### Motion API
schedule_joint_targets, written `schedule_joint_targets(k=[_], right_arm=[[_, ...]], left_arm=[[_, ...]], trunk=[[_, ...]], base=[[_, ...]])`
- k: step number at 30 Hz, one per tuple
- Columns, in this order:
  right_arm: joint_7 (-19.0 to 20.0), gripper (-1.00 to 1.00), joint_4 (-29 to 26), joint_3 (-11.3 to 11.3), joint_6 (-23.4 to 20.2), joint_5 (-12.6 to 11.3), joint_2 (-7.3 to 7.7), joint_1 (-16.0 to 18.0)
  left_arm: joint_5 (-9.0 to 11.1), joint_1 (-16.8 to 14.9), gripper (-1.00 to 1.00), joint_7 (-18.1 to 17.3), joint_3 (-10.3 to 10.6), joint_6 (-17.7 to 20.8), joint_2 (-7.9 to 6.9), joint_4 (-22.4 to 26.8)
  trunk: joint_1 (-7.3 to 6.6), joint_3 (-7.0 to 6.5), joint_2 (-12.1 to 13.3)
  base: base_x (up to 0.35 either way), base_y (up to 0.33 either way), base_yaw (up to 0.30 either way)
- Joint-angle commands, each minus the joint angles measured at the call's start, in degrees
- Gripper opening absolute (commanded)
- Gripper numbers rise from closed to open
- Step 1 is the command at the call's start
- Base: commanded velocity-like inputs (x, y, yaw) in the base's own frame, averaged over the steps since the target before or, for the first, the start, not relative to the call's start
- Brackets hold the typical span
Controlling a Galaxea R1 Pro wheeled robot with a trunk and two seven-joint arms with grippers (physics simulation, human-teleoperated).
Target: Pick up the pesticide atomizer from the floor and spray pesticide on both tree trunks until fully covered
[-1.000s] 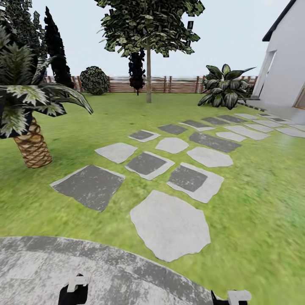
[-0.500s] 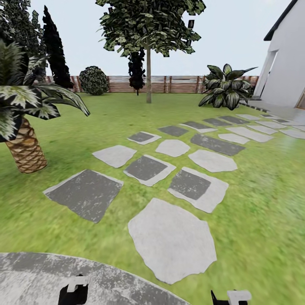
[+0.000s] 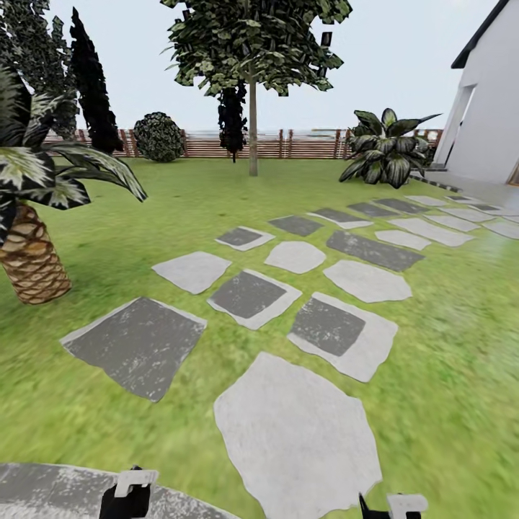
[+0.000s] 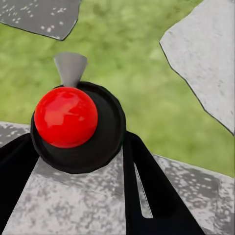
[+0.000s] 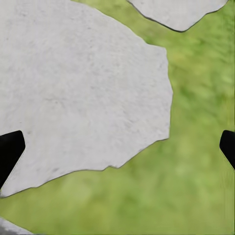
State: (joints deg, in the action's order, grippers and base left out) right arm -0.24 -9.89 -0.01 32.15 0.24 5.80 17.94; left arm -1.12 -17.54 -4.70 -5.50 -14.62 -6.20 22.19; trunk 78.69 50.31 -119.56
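Out across the lawn (image 3: 144, 209), I am seeing the whole head view sliding: the grey paving (image 3: 43, 490) is shrinking to a sliver at the bottom edge and the stepping stones (image 3: 295, 432) are looming larger than a second ago, so I judge the base is rolling forward off the paving toward the tree (image 3: 253, 130) by the fence (image 3: 216, 143). That is bringing one slim beige-grey trunk closer for spraying; I am counting just one such tree, plus one short palm (image 3: 29, 259) on my left. The left gripper (image 4: 98, 196) is clasping the pesticide atomizer (image 4: 73, 127), its red cap and grey nozzle sitting between the black fingers (image 4: 156, 196) above the paving's edge. The right gripper (image 5: 117, 147) is hanging with its two finger tips spread wide, carrying nothing, over a pale stepping stone and grass.
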Motion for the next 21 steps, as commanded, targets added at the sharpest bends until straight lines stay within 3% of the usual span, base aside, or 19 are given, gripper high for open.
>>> schedule_joint_targets(k=[1, 21], right_arm=[[0.0, 1.00, 0.0, 0.0, 0.2, 0.0, 0.01, 0.0], [0.0, 1.00, 0.0, 0.0, 0.1, 0.0, 0.01, 0.0]], left_arm=[[-0.1, 0.0, -1.00, -0.5, -0.5, -0.2, 0.04, 0.0], [-0.1, 0.0, -1.00, -0.5, -0.5, -0.2, 0.04, 0.0]], trunk=[[0.03, 0.05, 0.0], [0.03, 0.05, 0.0]], base=[[0.338, 0.000, 0.000], [0.338, 0.000, 0.000]])
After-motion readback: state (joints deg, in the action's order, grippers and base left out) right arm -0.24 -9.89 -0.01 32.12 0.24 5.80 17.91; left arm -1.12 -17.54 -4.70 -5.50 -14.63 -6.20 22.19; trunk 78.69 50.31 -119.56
